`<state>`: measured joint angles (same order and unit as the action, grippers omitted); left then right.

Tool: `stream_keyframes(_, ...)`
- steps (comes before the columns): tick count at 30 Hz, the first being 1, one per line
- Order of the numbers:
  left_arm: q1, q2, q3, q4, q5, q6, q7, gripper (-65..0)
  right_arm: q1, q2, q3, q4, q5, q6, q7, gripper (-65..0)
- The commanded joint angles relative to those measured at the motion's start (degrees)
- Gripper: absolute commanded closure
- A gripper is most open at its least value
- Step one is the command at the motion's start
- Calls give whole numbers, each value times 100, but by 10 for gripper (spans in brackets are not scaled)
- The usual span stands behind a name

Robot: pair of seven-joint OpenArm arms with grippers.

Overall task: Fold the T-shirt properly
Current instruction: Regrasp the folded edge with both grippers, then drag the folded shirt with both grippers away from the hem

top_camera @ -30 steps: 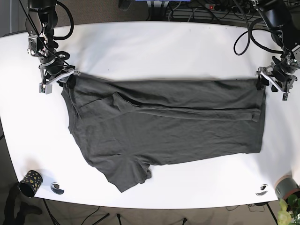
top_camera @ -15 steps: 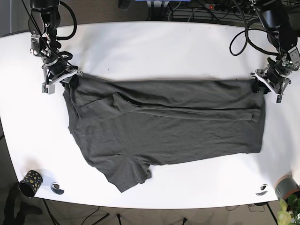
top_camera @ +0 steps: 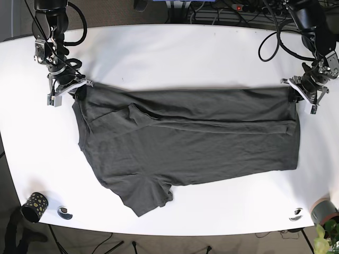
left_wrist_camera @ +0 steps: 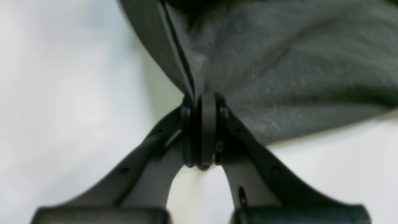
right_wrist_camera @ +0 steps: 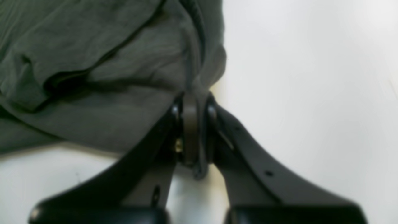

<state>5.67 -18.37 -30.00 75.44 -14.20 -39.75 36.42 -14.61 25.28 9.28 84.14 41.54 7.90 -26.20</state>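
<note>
Both grippers, left (top_camera: 294, 94) and right (top_camera: 76, 88), pinch the T-shirt's (top_camera: 185, 140) far corners, cloth stretched between them.

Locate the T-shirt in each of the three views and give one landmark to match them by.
Base: T-shirt spread across the table's middle, both far corners gripped.
Left wrist: T-shirt fills the upper right, corner pinched in the left gripper.
Right wrist: T-shirt fills the upper left, corner pinched in the right gripper.
Shared landmark: white table.

A lab: white table (top_camera: 175, 53), power strips and cables (top_camera: 233, 9) behind, tripod legs (top_camera: 114, 246) below.
</note>
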Motion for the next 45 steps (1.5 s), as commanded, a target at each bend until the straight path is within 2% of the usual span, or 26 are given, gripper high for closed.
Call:
stream_keyframes(1, 88, -93, -29, 223, 35, -25, 37, 0, -91, 114, 70, 136, 35, 49, 92, 0)
stream_keyframes(13, 932, -181, -240, 1041, 26, -25, 45, -1, -1286, 96, 184, 1138, 44, -3, 110, 0)
stream_keyframes(19, 1380, -383, -468, 1243, 17, -25, 45, -4, -1963, -361, 782, 1533, 35, 41, 101, 0)
stream_keyframes(28, 2022, -400, -574, 1691, 17, -25, 45, -4, -2895, -519, 844, 2131, 44, 49, 101, 0)
stream_keyframes(31, 2206, -400, -591, 1858, 17, -25, 45, -4, -3062, -660, 861, 2228, 35, 49, 101, 0)
stream_keyframes(36, 2356, -400, -591, 1885, 61, -25, 45, -10, -3194, -712, 870, 2228, 35, 49, 101, 0)
stream_keyframes(37, 2373, -409, -591, 1885, 70, -25, 45, -25, -3220, -712, 870, 2228, 35, 49, 101, 0)
stream_keyframes(39, 2435, -409, -591, 1885, 70, -25, 45, -110, -3238, -712, 879, 2228, 35, -3, 101, -10)
stream_keyframes(40, 2444, -418, -591, 1885, 70, -25, 45, -167, -3238, -712, 932, 2228, 35, -3, 101, -36)
stream_keyframes(43, 2453, -444, -679, 1885, 70, -25, 45, -349, -3229, -721, 1213, 2210, 35, -3, 101, -163)
stream_keyframes(45, 2444, -506, -846, 1885, 70, -25, 45, -417, -3220, -721, 1345, 2210, 35, -3, 101, -244)
